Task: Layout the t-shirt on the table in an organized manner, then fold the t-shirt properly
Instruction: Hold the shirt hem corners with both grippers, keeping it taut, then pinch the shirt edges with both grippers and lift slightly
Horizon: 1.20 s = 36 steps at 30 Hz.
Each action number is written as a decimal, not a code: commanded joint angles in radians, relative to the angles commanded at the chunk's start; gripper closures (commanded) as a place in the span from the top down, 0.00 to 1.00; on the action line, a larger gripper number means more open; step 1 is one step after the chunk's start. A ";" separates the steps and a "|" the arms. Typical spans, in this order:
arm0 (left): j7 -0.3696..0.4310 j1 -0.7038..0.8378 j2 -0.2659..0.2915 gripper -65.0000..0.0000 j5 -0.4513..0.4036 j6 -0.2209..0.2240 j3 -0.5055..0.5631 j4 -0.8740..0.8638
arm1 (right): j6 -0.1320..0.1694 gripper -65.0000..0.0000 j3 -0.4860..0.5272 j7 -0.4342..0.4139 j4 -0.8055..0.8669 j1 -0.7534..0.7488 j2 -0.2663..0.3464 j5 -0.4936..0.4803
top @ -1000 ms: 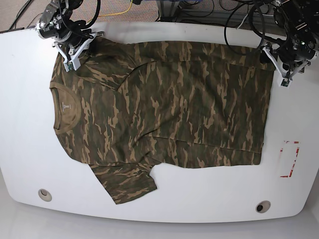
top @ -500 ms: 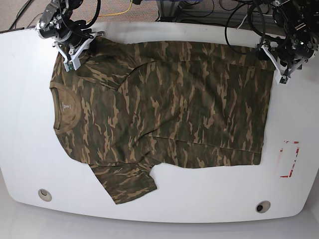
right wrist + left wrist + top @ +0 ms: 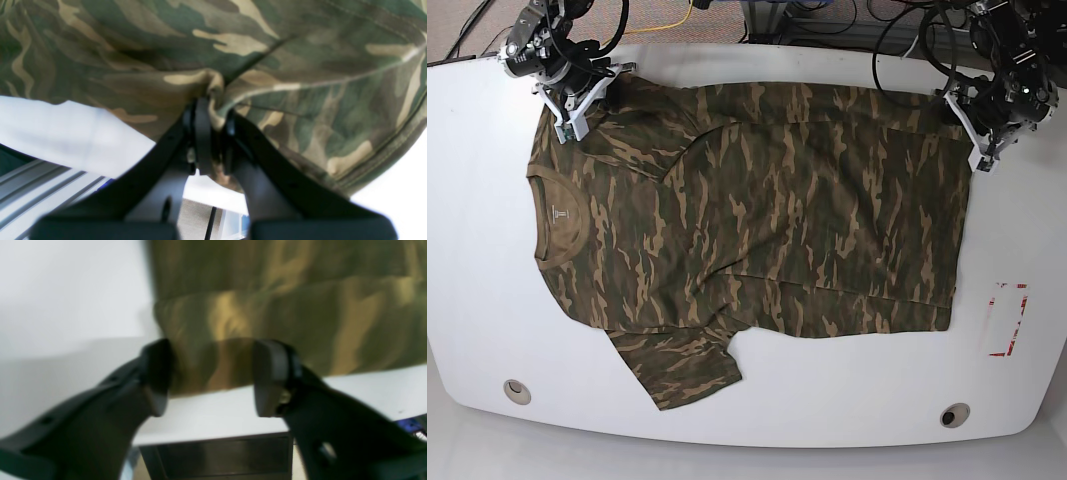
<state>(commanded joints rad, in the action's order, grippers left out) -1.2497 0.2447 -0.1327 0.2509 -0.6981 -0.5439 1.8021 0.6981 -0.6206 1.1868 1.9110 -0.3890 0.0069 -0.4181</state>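
T-shirt (image 3: 747,230): flat on desk (image 3: 487,260), collar twd R arm side | R gripper (image 3: 213,133): fingers (image 3: 201,133) clamped on bunched sleeve fabric betw them | L gripper (image 3: 210,376): fingers (image 3: 156,376) wide apart, hem corner lying betw them, not pinched

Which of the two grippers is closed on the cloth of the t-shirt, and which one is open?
The right gripper pinches bunched t-shirt cloth between shut jaws. The left gripper is open, its fingers apart around the hem corner.
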 joint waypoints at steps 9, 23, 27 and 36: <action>0.000 0.000 0.002 0.50 0.000 0.000 0.003 0.000 | 0.000 0.04 -0.002 0.000 0.000 -0.002 0.000 0.000; 0.000 -0.037 -0.002 0.39 -0.005 0.000 -0.002 0.000 | 0.000 0.04 -0.002 0.000 -0.002 0.000 0.000 0.000; -0.002 -0.063 -0.002 0.30 -0.008 0.000 0.000 -0.005 | 0.000 0.04 -0.003 0.000 -0.002 0.000 0.000 0.000; -0.002 -0.068 -0.003 0.30 -0.009 0.000 -0.002 -0.006 | 0.000 0.04 -0.003 0.000 -0.003 0.003 0.000 0.000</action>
<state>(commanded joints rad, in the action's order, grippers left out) -1.2513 0.1772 -0.1358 0.2417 -0.6981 -0.5455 1.7960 0.6981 -0.6237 1.1868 1.9080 -0.3859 0.0069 -0.4181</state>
